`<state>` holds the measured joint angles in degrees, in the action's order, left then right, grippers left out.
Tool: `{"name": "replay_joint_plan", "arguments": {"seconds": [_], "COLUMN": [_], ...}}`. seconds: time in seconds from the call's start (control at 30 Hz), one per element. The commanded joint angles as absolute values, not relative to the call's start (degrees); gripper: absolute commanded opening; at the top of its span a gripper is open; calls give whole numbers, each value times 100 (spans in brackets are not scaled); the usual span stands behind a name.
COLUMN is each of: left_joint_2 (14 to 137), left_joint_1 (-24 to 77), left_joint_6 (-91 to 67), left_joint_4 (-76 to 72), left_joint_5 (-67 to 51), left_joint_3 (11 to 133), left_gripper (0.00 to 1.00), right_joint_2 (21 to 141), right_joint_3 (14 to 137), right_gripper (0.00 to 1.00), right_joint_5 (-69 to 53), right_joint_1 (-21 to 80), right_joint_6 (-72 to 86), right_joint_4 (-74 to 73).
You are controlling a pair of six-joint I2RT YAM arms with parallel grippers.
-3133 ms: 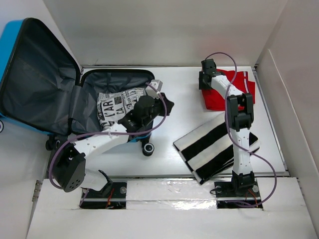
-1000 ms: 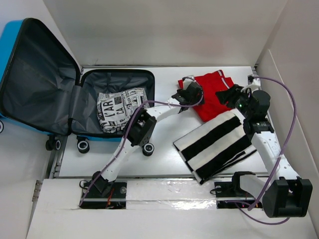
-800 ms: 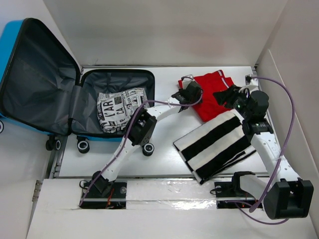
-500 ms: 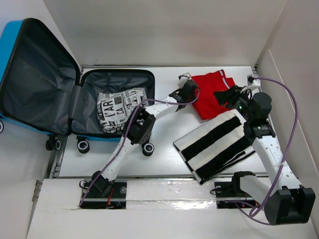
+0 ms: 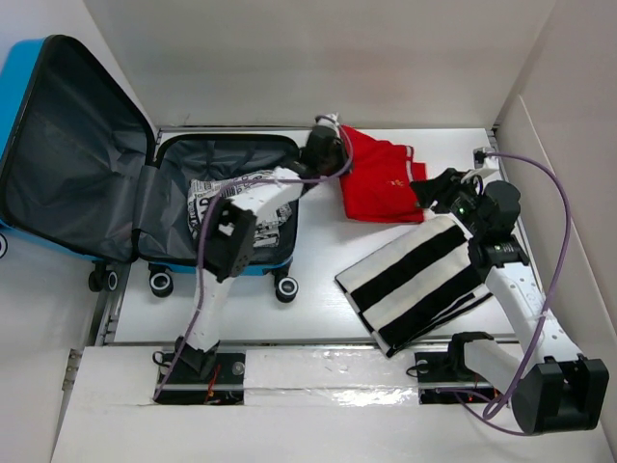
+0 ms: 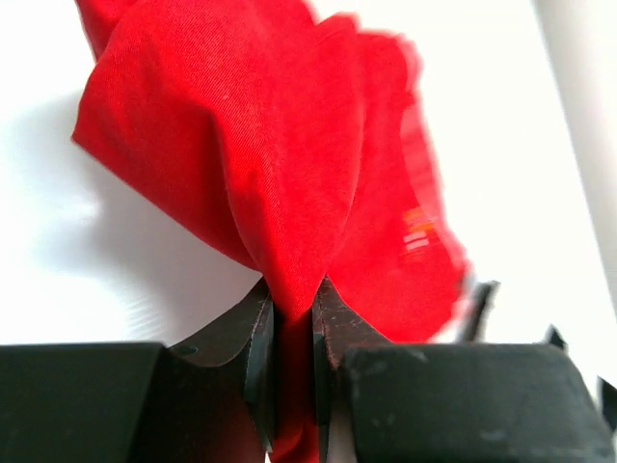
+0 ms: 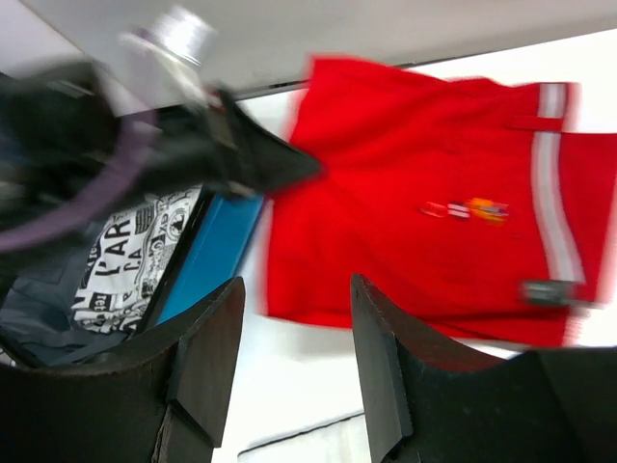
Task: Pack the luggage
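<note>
The bright blue luggage point(image 5: 19, 96) lies open at the left, its dark grey lining showing, with a black-and-white printed cloth point(image 5: 214, 207) inside. My left gripper point(image 5: 325, 152) is shut on a pinched fold of a red garment point(image 5: 378, 183) just right of the luggage's far right corner; in the left wrist view the red garment point(image 6: 251, 154) hangs from the shut jaws point(image 6: 292, 318). My right gripper point(image 5: 431, 185) stands open and empty at the garment's right edge; its wrist view looks across the red garment point(image 7: 415, 231) to the luggage point(image 7: 207, 260).
A black-and-white striped folded cloth point(image 5: 415, 280) lies on the table under the right arm. White walls enclose the table at the back and right. The luggage's black wheels point(image 5: 285, 287) stick out toward the near edge.
My left gripper closed on the red garment and dragged it left toward the luggage. The right gripper stayed open and rose.
</note>
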<state>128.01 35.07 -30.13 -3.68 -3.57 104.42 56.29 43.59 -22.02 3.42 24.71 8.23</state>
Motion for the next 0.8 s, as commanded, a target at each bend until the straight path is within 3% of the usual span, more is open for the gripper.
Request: {"name": "replay_joint_plan", "arguments": {"seconds": [0.0,0.27,0.53,0.77], "left_joint_2": [11173,9054,7306,6926], "left_joint_1": [2954,1926,55,-685], "left_joint_6": [-2391,-2521,-3234,-3735], "left_joint_4": [-651,-668,-930,-1011], "left_joint_5": [-1201,-1379,-1459,-625], "left_joint_3": [10311,8123,5636,4273], "left_gripper": [0,0,0,0], "right_joint_2": [5599,5730,5915,6020], "right_joint_3": [4316,4342,4342,4394], "right_gripper": [54,54,54,48], "right_joint_5": [-2075,-2135,-2285,-2110], "right_joint_1": [378,378,378,545], "right_joint_6": [2478,2487,2479,2356], "right_joint_4": [1239,1266,1310,1231]}}
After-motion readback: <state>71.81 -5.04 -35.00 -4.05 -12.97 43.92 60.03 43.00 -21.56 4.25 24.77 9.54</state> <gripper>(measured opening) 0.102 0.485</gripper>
